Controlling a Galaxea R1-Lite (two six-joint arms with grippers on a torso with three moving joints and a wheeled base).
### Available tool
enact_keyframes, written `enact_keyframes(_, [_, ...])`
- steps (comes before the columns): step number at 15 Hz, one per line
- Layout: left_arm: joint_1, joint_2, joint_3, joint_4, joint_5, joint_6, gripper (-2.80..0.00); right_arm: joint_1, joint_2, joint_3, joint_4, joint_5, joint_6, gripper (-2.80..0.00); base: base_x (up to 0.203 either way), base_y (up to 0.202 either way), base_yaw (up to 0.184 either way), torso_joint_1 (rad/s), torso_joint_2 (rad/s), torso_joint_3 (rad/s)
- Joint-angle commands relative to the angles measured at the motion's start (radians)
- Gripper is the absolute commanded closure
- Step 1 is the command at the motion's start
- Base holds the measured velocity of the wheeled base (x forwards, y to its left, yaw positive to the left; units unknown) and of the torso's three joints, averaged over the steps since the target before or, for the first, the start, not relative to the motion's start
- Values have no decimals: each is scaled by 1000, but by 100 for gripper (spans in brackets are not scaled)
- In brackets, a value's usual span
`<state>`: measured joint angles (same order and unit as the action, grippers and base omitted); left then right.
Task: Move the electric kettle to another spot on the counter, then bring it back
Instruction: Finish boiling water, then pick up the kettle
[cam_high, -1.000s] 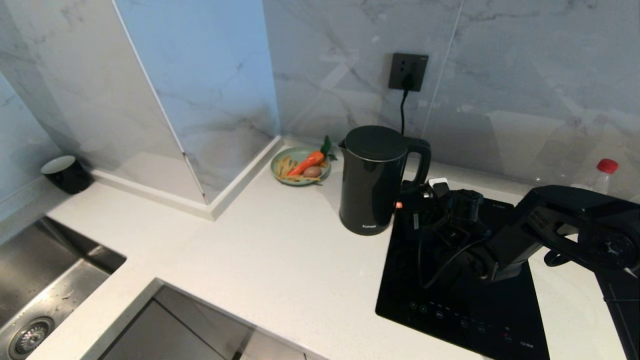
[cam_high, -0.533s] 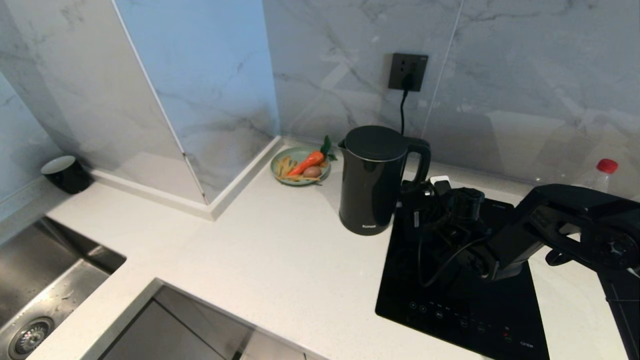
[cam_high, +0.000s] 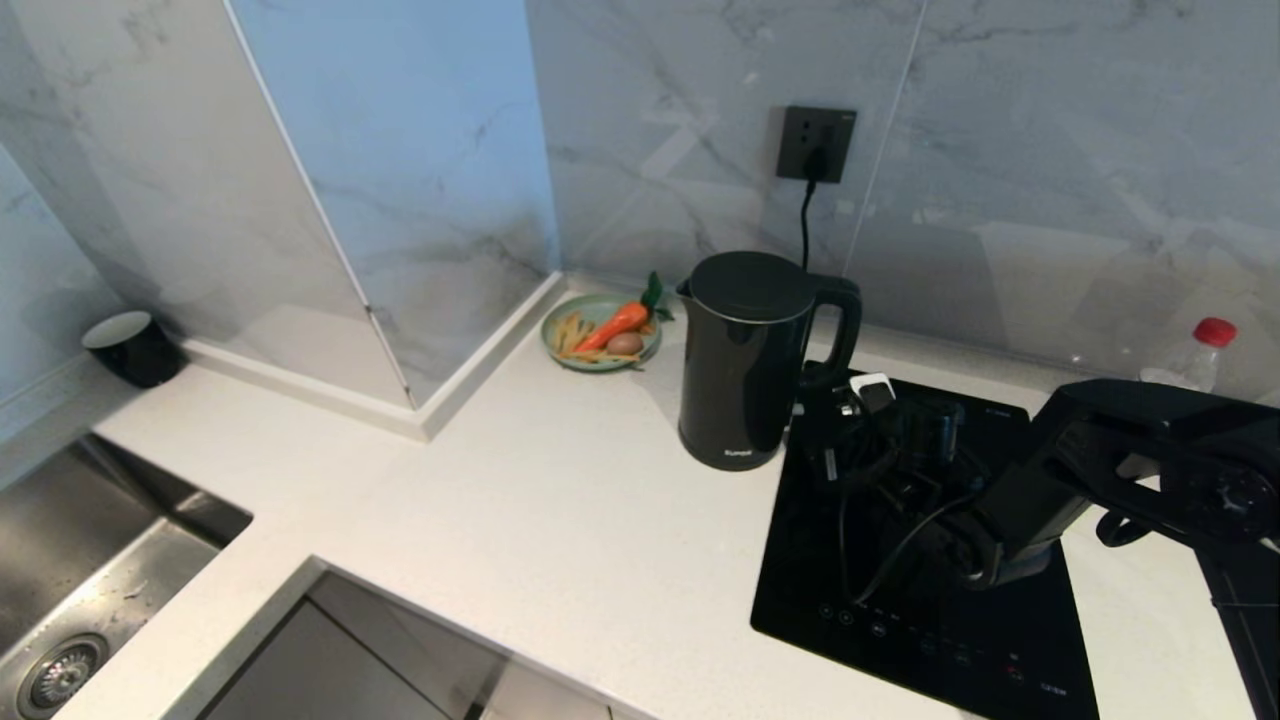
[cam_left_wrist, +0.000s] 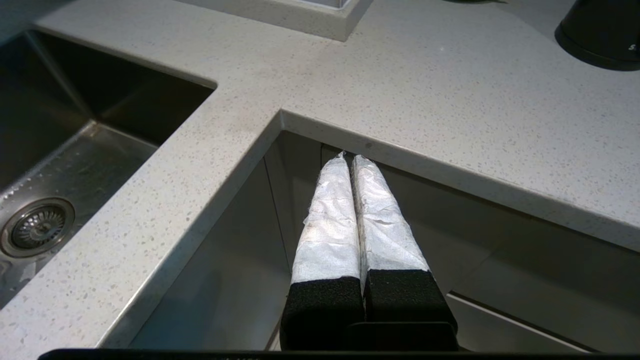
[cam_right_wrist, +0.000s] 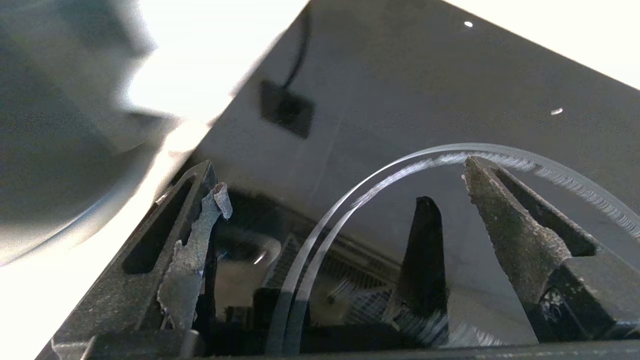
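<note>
electric kettle (cam_high: 745, 360) upright on the counter (cam_high: 560, 520), beside the cooktop (cam_high: 900, 560) | right tool (cam_right_wrist: 340, 180) wide, empty, low over cooktop, seemingly just beside kettle handle | left tool (cam_left_wrist: 350, 159) fingers pressed together, holding nothing, before counter edge

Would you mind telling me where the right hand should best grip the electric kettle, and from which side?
Grip the electric kettle by its loop handle, coming from the cooktop side. The handle faces the open right hand, already beside it, and the glossy body looks too wide.
</note>
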<state>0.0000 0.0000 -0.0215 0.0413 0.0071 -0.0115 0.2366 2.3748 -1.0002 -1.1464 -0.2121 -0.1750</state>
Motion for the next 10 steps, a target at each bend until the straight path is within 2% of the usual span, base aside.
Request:
enact_keyframes(1, [0,1,0,0,1,-1,0,30,-49,79,-8,-3,-7,-280,0,0,0,0,0,0])
enact_keyframes(4, [0,1,0,0,1,-1,0,78,-141,179,-10,-31,-7,-280,0,0,0,0,0,0])
enact_keyframes(7, [0,2,0,0,1,-2,0,160,-211,271,-8,-97,-12,-280,0,0,0,0,0,0])
enact_keyframes(8, [0,0,0,0,1,-2,0,170,-222,298,-12,-135,-35,-280,0,0,0,0,0,0])
enact_keyframes(10, [2,0,0,0,1,-1,0,169,-256,296,-14,-158,-58,-280,0,0,0,0,0,0])
